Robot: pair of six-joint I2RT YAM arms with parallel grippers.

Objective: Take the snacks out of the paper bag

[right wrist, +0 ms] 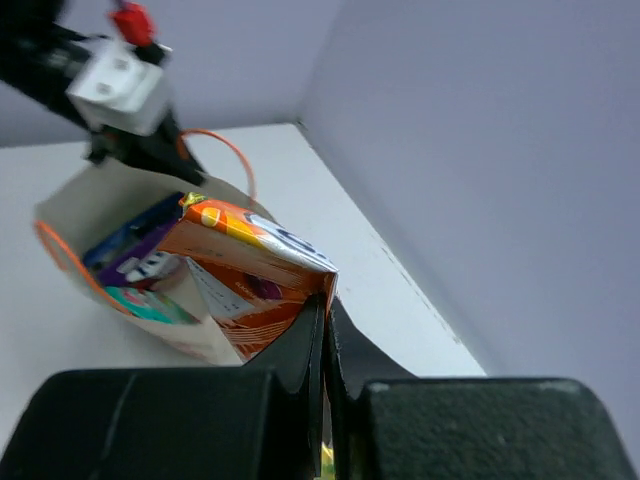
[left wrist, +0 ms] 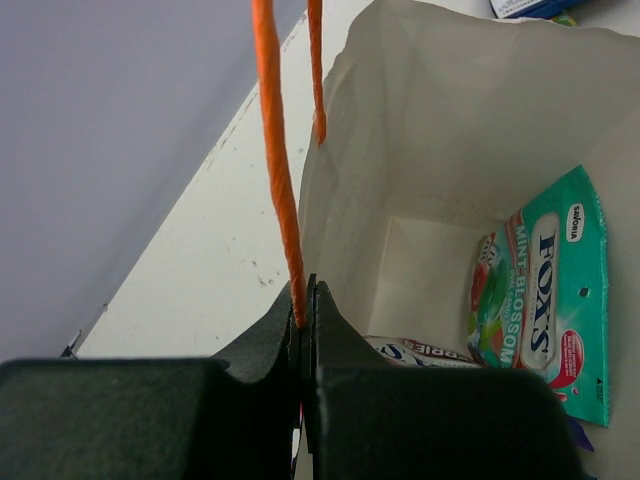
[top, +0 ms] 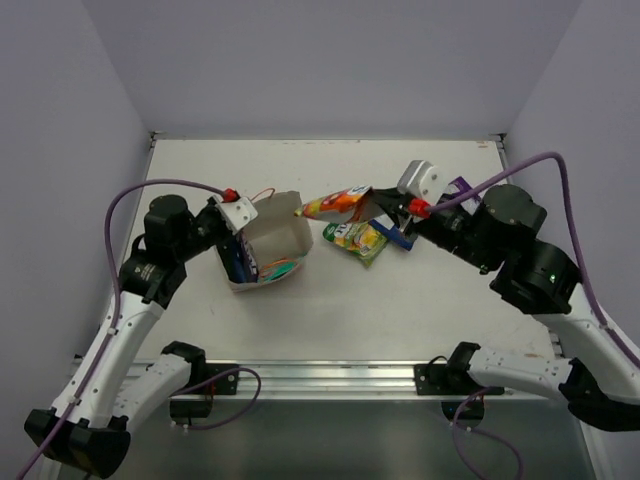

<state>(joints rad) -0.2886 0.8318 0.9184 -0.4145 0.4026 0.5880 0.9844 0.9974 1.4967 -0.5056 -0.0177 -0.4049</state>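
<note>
The snacks are partly out: an orange packet (top: 335,205) hangs pinched by its edge in my right gripper (right wrist: 322,318), just outside the mouth of the paper bag (top: 272,240). A green packet (top: 358,238) lies on the table (top: 400,310) nearby. My left gripper (left wrist: 303,300) is clamped shut on the bag's orange handle (left wrist: 280,170). I should carry the packet well clear before letting go and hold the bag steady. A teal packet (left wrist: 550,300) waits inside.

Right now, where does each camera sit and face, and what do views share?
Top external: above and behind the bases, looking down on the table; both arms, left gripper, right gripper show.
Left wrist: on left arm, looking past its shut gripper on the orange handle into the paper bag, teal Fox's packet.
Right wrist: on right arm, looking past its gripper, shut on the orange-red packet, toward the bag.
All three share the bag.
</note>
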